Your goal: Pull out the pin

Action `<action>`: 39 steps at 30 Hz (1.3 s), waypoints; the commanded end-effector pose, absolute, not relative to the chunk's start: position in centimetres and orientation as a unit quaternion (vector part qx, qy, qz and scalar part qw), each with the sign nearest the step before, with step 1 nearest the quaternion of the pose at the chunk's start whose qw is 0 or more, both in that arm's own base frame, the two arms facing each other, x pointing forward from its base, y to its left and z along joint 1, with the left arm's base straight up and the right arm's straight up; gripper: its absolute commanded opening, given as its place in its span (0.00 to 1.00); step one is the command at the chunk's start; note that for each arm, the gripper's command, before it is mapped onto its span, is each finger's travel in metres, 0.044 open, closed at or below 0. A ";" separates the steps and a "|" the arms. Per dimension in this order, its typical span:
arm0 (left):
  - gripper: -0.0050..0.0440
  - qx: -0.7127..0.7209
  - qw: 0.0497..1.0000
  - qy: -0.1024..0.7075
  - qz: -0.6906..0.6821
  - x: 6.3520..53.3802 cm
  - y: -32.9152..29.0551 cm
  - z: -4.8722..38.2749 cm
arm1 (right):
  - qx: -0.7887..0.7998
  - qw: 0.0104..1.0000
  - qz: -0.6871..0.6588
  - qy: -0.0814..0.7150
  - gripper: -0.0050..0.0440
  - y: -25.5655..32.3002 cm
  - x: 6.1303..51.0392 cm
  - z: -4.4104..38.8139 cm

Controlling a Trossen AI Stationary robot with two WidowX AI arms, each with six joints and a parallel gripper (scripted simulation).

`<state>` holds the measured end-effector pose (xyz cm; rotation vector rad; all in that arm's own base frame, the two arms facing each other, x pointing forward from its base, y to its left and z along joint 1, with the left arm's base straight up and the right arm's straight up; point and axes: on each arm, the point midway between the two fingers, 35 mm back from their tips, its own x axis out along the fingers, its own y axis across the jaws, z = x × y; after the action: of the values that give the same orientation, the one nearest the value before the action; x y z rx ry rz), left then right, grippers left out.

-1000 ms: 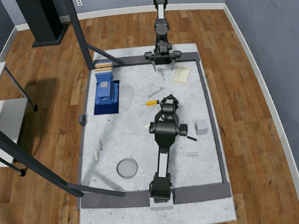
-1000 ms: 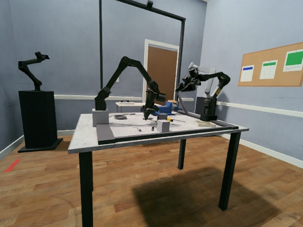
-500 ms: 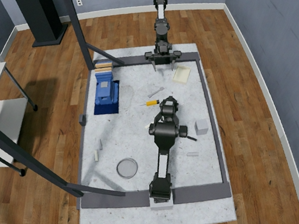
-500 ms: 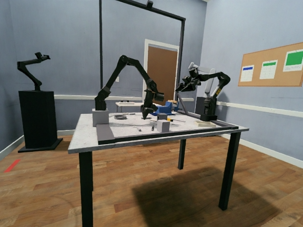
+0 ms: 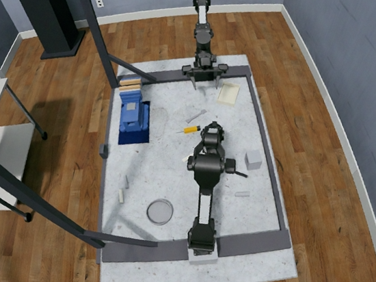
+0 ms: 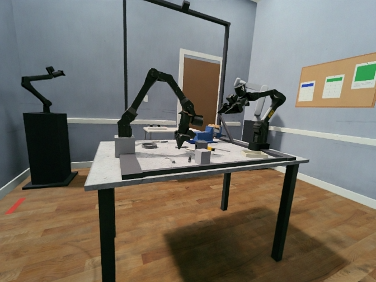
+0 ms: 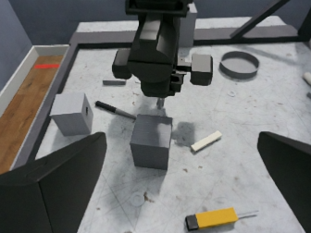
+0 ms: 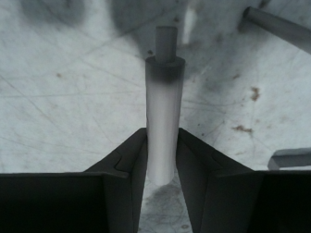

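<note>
Two blocks (image 6: 202, 156) (image 6: 201, 144) near frame rail (image 6: 209, 167).
</note>
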<state>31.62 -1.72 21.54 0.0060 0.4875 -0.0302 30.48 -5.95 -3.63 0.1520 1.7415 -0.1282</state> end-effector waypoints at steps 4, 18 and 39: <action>0.92 0.004 0.974 0.228 -0.018 31.7 -1.9 22.5 | 0.067 0.644 -0.057 0.760 0.18 -6.1 30.6 -3.9; 0.92 0.004 0.974 0.228 -0.018 31.7 -1.9 22.5 | 0.067 0.647 -0.057 0.758 0.18 -6.1 30.8 -6.2; 0.92 0.004 0.974 0.228 -0.018 31.7 -1.9 22.5 | 0.066 0.655 -0.058 0.751 0.47 -6.2 31.3 -5.6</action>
<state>31.62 -1.72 21.54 0.0060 0.4875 -0.0302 30.29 -5.91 -6.78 0.1524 1.7460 -0.1279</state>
